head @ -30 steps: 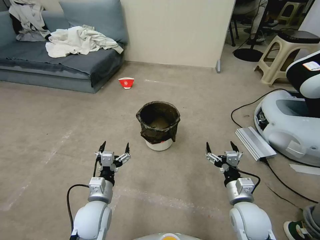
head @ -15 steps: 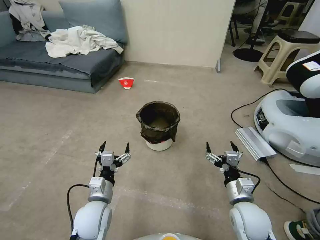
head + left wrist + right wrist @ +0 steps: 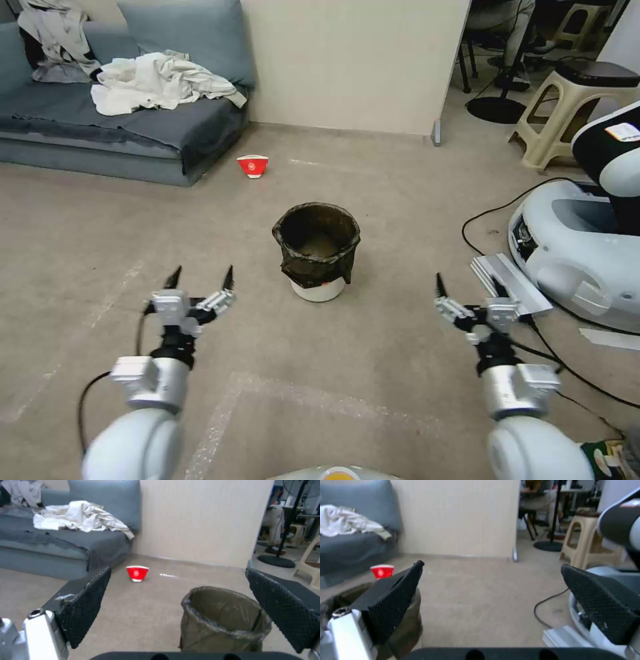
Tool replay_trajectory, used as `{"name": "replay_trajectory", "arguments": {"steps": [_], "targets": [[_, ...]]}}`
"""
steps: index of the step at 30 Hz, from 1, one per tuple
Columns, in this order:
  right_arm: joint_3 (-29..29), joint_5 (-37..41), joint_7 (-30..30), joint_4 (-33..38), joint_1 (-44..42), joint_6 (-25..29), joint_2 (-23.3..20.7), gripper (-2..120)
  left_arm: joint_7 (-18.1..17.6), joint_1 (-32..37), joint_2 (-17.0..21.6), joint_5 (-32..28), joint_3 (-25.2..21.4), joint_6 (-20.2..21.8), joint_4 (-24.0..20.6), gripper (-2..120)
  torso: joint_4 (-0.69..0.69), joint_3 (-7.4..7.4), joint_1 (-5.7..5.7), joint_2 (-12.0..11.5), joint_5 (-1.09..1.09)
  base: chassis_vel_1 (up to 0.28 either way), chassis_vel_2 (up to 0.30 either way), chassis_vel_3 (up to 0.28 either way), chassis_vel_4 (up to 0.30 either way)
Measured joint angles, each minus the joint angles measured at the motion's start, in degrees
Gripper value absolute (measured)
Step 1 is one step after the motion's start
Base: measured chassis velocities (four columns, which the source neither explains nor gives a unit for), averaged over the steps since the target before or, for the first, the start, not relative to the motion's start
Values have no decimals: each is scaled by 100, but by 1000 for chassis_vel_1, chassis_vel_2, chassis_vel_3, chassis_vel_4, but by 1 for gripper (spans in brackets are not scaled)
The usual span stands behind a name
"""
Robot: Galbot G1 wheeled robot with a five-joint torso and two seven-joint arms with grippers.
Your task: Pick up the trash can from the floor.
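Trash can [image 3: 317, 252] is standing upright on the floor [image 3: 373, 347] ahead of and between the left gripper [image 3: 200, 283] and right gripper [image 3: 467, 290], both hovering spread-fingered, likely flanking it for a two-sided grasp.

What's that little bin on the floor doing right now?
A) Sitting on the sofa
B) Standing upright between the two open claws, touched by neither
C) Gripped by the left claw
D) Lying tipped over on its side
B: the trash can stands upright on the floor, with the left gripper and right gripper both open and apart from it.
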Motion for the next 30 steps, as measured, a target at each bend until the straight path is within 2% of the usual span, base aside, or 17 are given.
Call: {"name": "replay_trajectory", "arguments": {"steps": [3, 9, 22, 30], "targets": [[8, 354, -80, -36, -27, 277, -41, 100, -10, 18, 5, -10, 5, -41, 33, 100, 2, 0, 0, 0, 9, 0, 0, 0, 0], [-7, 507, -151, -139, -31, 561, -71, 100, -40, 38, -3, 16, 26, -128, 127, 100, 2, 0, 0, 0, 7, 0, 0, 0, 0], [-60, 539, -260, -287, 6, 695, -110, 100, -154, 69, -72, 83, 31, -163, 166, 100, 1, 0, 0, 0, 7, 0, 0, 0, 0], [-56, 559, -260, -317, 18, 702, -136, 100, -167, 37, -99, 99, 47, -161, 193, 100, 2, 1, 0, 0, 7, -88, 107, 119, -92]]}}
